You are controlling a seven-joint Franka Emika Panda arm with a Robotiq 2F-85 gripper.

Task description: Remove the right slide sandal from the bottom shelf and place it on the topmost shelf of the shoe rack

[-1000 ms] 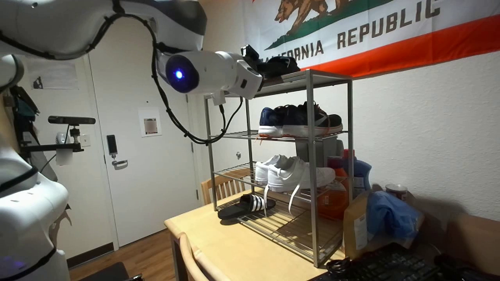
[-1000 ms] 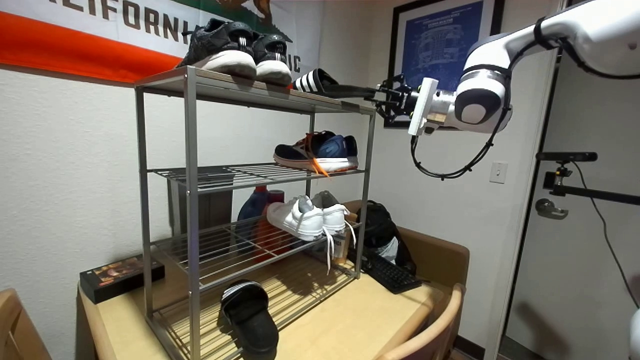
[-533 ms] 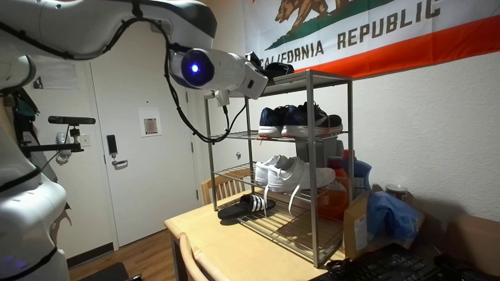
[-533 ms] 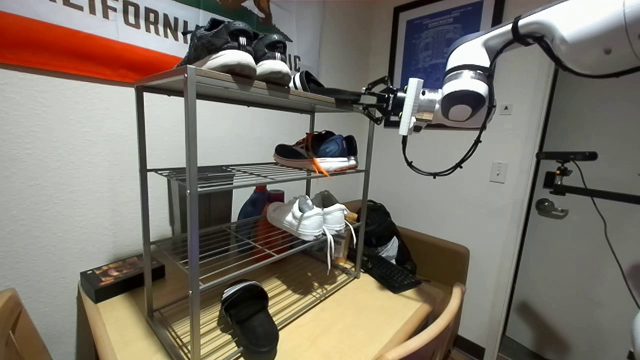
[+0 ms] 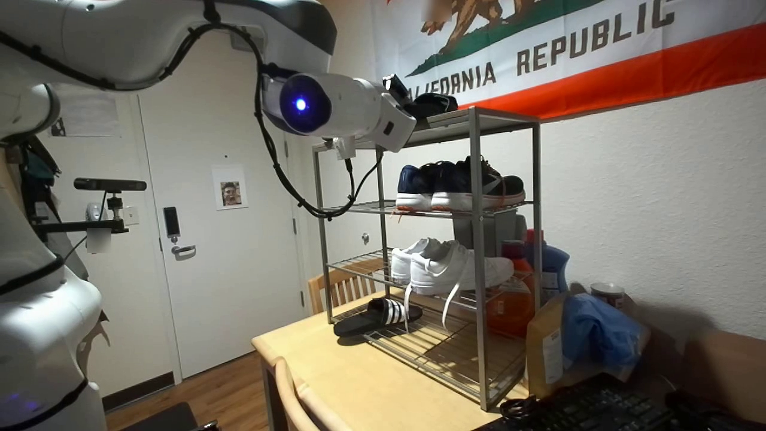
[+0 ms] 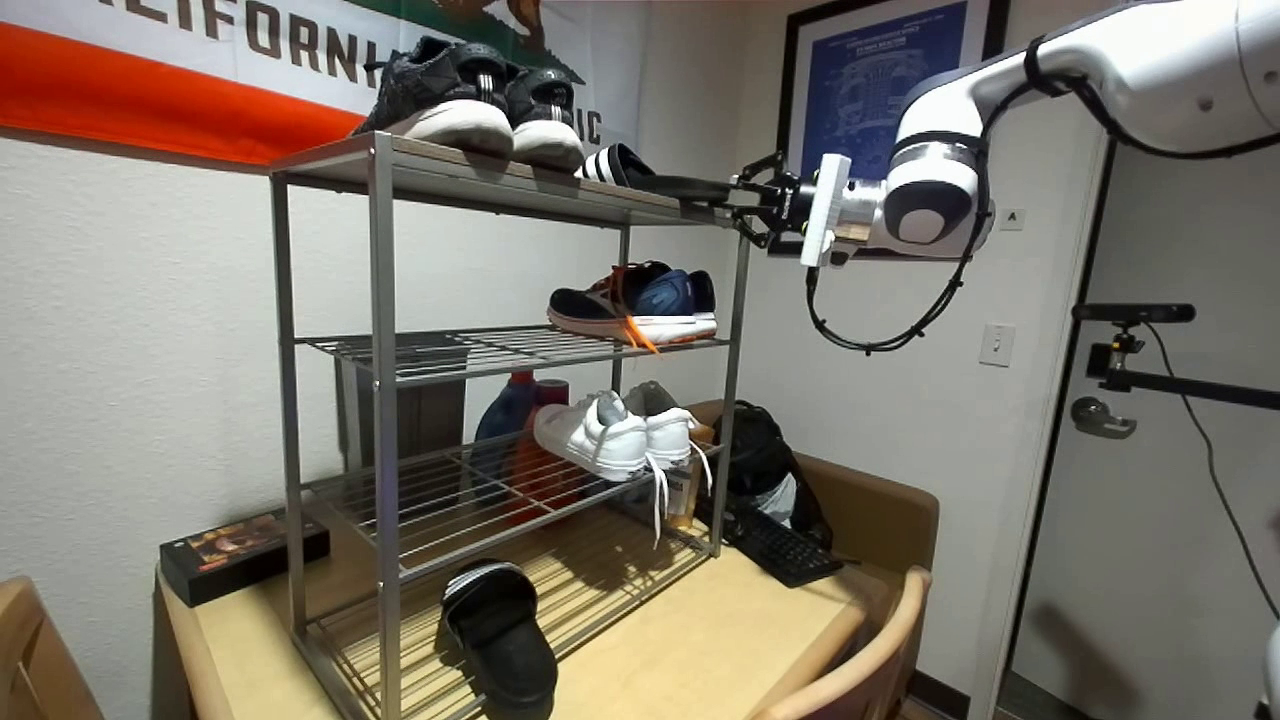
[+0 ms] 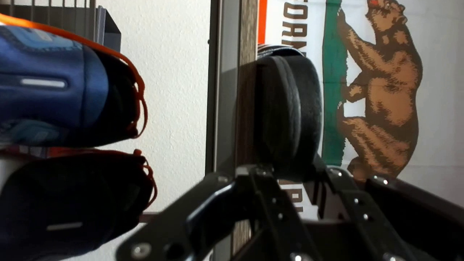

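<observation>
The right slide sandal (image 6: pixel 685 187), black with white stripes on its strap, is at the right end of the topmost shelf (image 6: pixel 470 178) of the grey shoe rack (image 6: pixel 385 450). Its free end points away from my gripper (image 6: pixel 738 197). In the wrist view the fingers of my gripper (image 7: pixel 294 167) are shut on the end of the sandal (image 7: pixel 308 105), one on each face. I cannot tell whether its whole sole touches the board. The matching slide (image 6: pixel 505 640) lies on the bottom shelf (image 5: pixel 455 353), partly over its front edge.
Black sneakers (image 6: pixel 460 110) stand on the topmost shelf beside the sandal. Navy sneakers (image 6: pixel 640 300) and white sneakers (image 6: pixel 605 440) stand on the middle tiers. A flag (image 5: pixel 568 54) hangs on the wall behind. A chair (image 6: pixel 860 670) stands in front of the table.
My gripper and the sandal have moved inward over the topmost shelf and a little lower. In the last half second they shifted only slightly.
</observation>
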